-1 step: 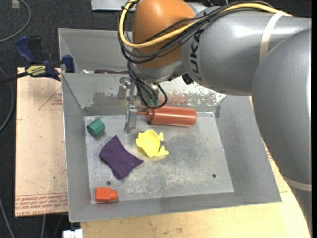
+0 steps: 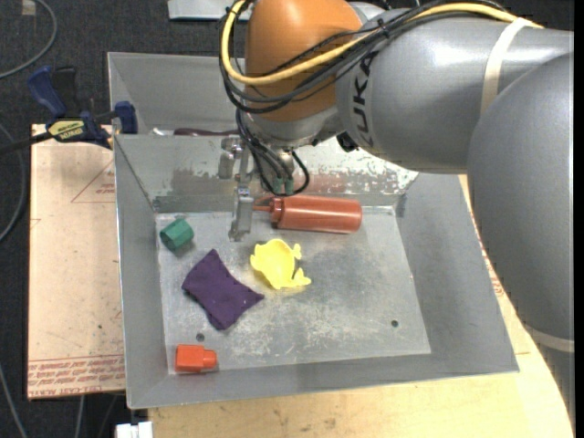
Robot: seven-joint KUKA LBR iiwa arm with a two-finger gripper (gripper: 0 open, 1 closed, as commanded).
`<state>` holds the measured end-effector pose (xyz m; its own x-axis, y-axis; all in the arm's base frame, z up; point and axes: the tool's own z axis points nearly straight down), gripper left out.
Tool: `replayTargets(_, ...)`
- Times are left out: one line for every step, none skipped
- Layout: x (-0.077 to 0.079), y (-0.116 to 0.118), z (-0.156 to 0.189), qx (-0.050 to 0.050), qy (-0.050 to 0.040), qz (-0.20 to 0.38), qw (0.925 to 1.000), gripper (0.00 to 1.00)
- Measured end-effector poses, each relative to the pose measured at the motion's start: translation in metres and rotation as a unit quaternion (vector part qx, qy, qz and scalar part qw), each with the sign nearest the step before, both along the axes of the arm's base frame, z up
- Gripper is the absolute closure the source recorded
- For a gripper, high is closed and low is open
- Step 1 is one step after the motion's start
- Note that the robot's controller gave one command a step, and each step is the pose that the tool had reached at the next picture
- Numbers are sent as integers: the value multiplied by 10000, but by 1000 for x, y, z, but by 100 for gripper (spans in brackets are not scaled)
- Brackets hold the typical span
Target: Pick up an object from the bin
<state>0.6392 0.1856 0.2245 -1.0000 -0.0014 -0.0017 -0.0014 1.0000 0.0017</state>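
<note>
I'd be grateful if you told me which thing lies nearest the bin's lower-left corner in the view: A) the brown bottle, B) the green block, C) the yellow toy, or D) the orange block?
D: the orange block sits by that corner, below the purple cloth; the others lie farther up.

tool point(image 2: 242, 232) beside red bottle point(image 2: 317, 215), yellow toy point(image 2: 279, 265), purple cloth point(image 2: 219, 288), green block point(image 2: 176, 234)
</note>
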Motion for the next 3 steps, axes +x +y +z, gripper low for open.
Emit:
replayTargets(-24, -13, -47, 6, -19, 117, 9999, 0)
replayTargets(-35, -56, -93, 12, -2, 433, 9991, 0)
replayTargets(-31, -120, -132, 12, -30, 326, 9995, 100)
